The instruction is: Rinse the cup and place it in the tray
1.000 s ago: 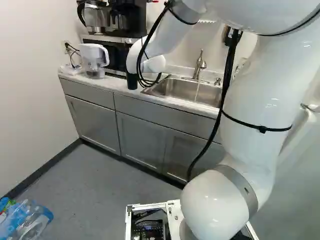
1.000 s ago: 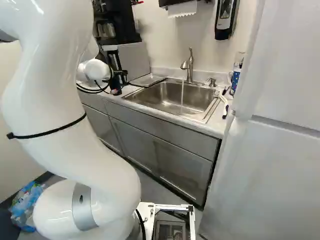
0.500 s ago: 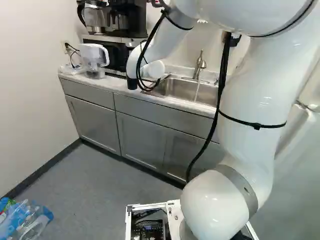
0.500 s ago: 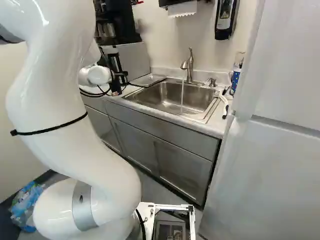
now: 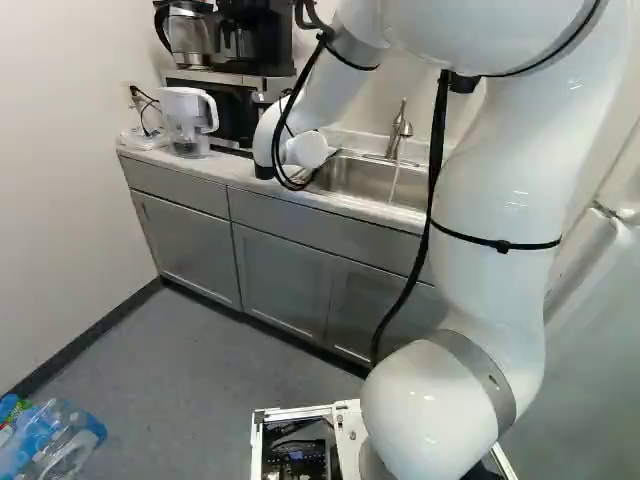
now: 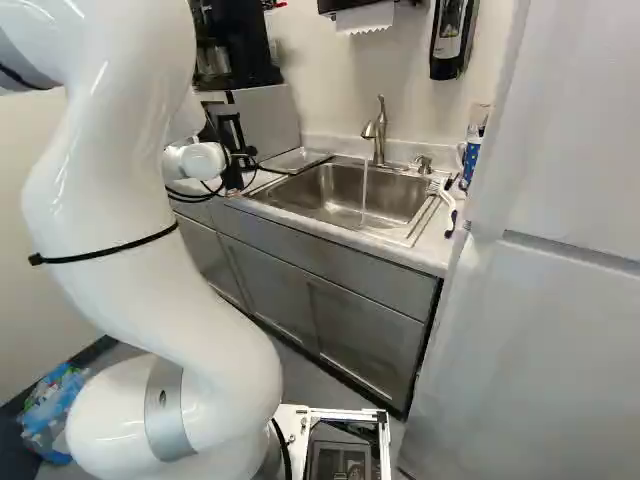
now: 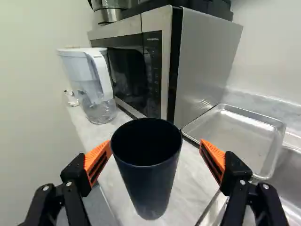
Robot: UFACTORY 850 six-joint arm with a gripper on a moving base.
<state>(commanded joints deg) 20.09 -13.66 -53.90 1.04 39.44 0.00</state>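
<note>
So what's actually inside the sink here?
A thin stream of water falls into the sink from the faucet. The cup is not in it. The near rim hides the basin's front inner wall, so I can't tell what's low against it.

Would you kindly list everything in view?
Counter: 1, pale, above grey cabinets
Cup: 1, dark, on counter
Sink: 1, silver, in counter
Tray: 1, silver, beside sink
Faucet: 1, silver, behind sink
Microwave: 1, silver, on counter
Pitcher: 1, clear, beside microwave
Coffee maker: 1, black, atop microwave
Dispensers: 2, black, above counter
Container: 1, blue, beside fridge
Fridge: 1, white, beside counter
Bottles: several, clear, on floor
Arm: 1, white, on base
End effector: 1, black and orange, around cup
</note>
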